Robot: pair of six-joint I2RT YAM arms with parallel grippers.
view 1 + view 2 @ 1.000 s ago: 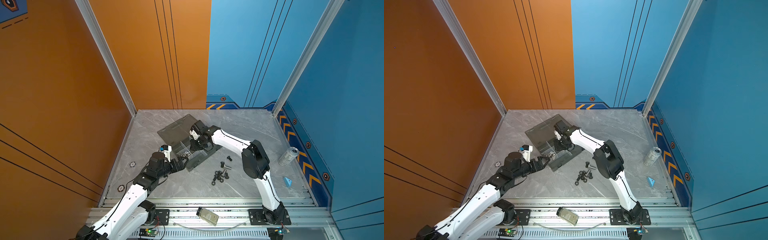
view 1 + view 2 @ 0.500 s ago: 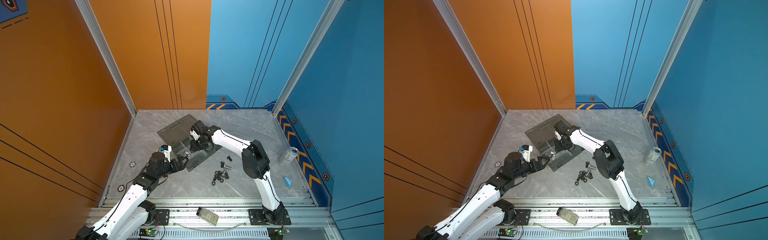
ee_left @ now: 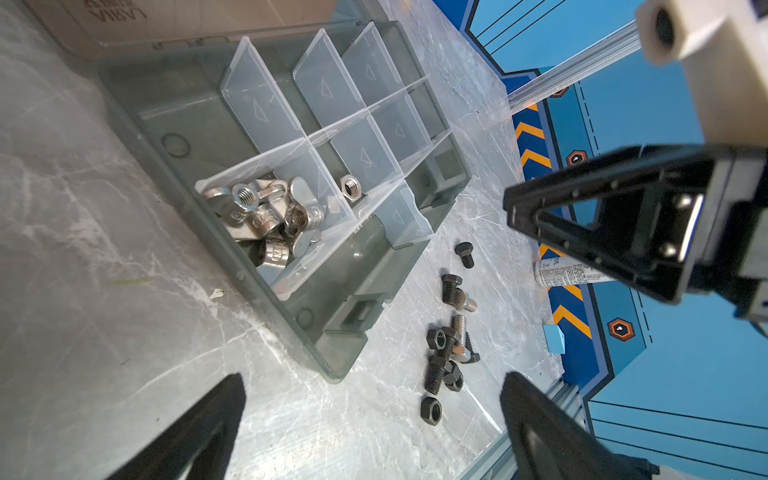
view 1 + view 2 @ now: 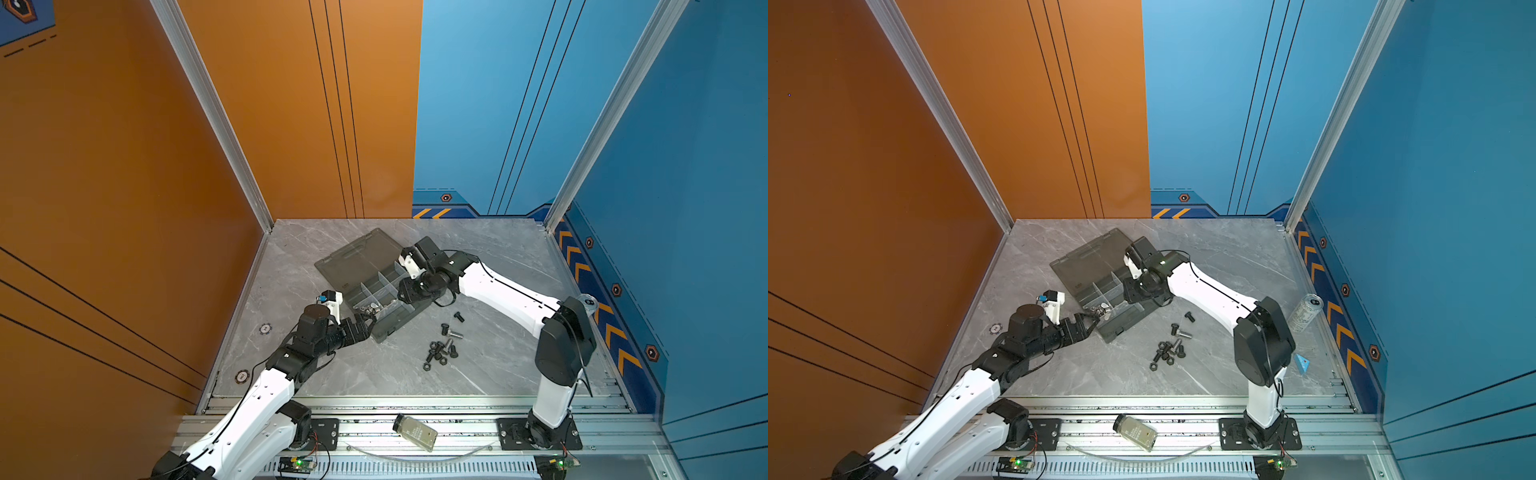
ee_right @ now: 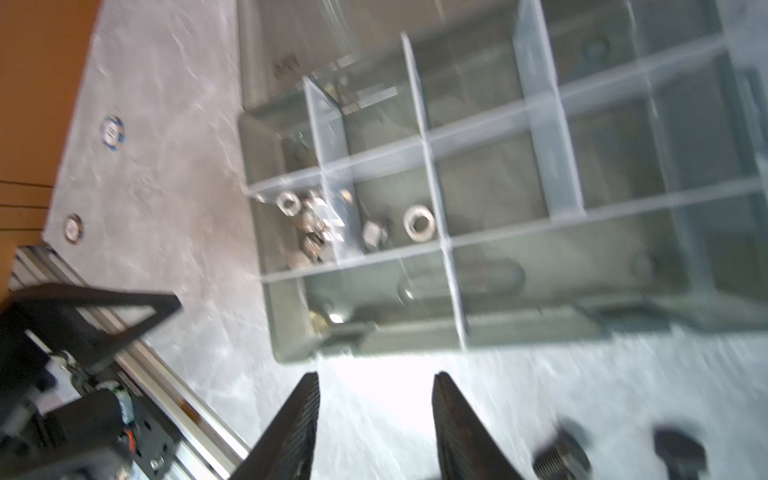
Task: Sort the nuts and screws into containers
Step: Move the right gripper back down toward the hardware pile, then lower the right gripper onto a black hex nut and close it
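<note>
The smoky-grey organiser box (image 4: 384, 328) lies open in the middle of the table, and its containers are cells split by pale dividers (image 3: 266, 108). One cell near the left end holds a heap of silver nuts (image 3: 266, 216) (image 5: 311, 224) (image 4: 371, 309) (image 4: 1102, 311). The neighbouring cell holds a hex nut (image 3: 350, 188). Black and silver screws (image 4: 442, 351) (image 4: 1169, 351) (image 3: 446, 357) lie loose on the table to the right of the box. My left gripper (image 3: 374, 376) (image 4: 368, 321) is open and empty at the box's near left corner. My right gripper (image 5: 376, 374) (image 4: 405, 293) is open and empty above the box's right end.
The box's flat lid (image 4: 357, 257) lies open behind it. A silver can (image 4: 1304, 311) stands at the right edge, with a small blue wedge (image 4: 1302, 363) in front of it. A clear bottle (image 4: 415, 432) lies on the front rail. Walls close in the left, back and right.
The right gripper's jaws have spread apart above the box. The left arm has stayed where it was, jaws wide.
</note>
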